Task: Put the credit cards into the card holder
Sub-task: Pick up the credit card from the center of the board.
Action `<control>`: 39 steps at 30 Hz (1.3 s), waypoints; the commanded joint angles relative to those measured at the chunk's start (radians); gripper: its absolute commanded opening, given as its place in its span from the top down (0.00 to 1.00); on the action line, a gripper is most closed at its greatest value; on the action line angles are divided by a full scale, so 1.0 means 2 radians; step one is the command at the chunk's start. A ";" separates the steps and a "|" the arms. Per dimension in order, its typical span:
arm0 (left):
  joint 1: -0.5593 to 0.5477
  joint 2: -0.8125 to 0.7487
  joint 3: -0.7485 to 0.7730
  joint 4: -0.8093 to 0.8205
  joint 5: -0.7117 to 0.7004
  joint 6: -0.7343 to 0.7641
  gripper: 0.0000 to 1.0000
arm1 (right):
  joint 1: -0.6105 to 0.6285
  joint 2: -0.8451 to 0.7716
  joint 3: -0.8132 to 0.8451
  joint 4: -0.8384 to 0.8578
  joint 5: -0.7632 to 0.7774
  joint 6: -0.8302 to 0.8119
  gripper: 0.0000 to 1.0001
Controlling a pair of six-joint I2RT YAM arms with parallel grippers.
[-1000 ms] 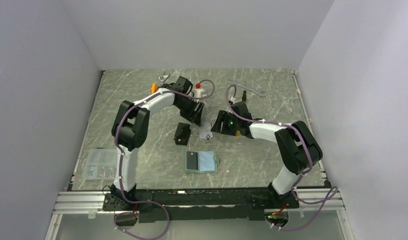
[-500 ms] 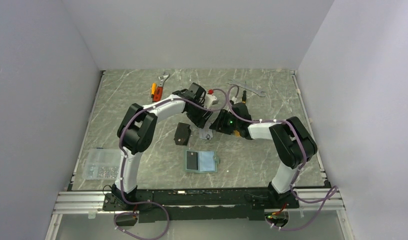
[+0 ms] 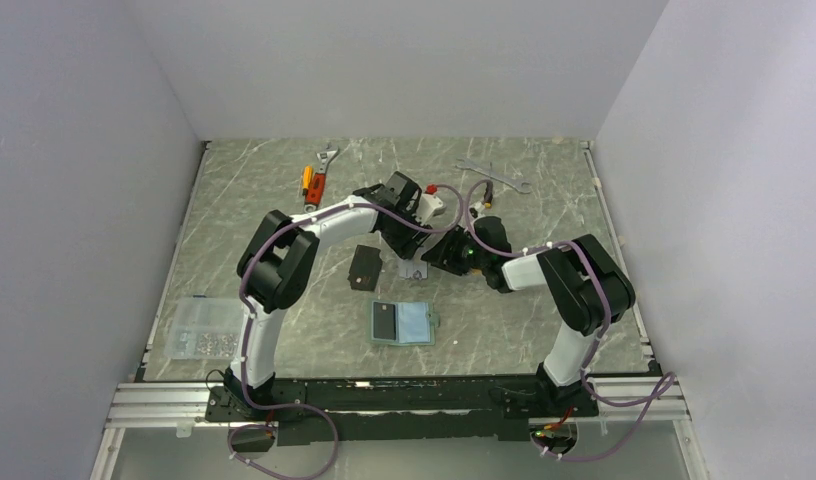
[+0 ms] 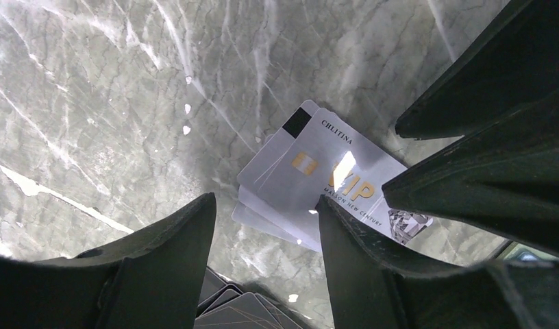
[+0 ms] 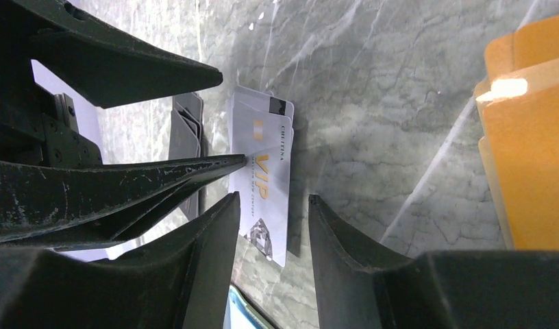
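Now the left gripper (image 4: 266,205), partly open, and right gripper (image 5: 273,202), narrowing yet empty, have converged over the mid-table silver credit cards (image 4: 318,171); pickup nears.

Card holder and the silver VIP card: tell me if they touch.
Apart. Top view shows bare table between the silver VIP card and the card holder.

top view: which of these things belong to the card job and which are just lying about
For the job: silver cards, black cards, orange cards, card holder.
Lying about: wrenches, orange-handled tool, clear parts box.
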 commanded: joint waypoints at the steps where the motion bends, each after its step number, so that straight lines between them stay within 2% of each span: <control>1: -0.010 -0.013 -0.017 -0.010 0.001 -0.002 0.37 | 0.000 0.020 -0.030 0.004 -0.004 0.015 0.56; 8: -0.013 -0.017 -0.028 -0.010 0.019 -0.020 0.38 | 0.000 0.035 -0.054 0.051 -0.019 0.045 0.61; 22: -0.014 -0.022 -0.027 -0.013 0.048 -0.036 0.38 | 0.000 0.033 -0.068 0.072 -0.023 0.062 0.75; 31: -0.014 -0.017 -0.030 -0.013 0.062 -0.042 0.38 | 0.000 0.018 -0.071 0.103 -0.044 0.080 0.89; 33: -0.014 -0.017 -0.029 -0.012 0.061 -0.042 0.38 | 0.000 0.015 -0.070 0.102 -0.045 0.082 1.00; 39: -0.008 -0.034 -0.012 -0.030 0.058 -0.038 0.30 | -0.001 -0.002 -0.071 0.103 -0.048 0.086 1.00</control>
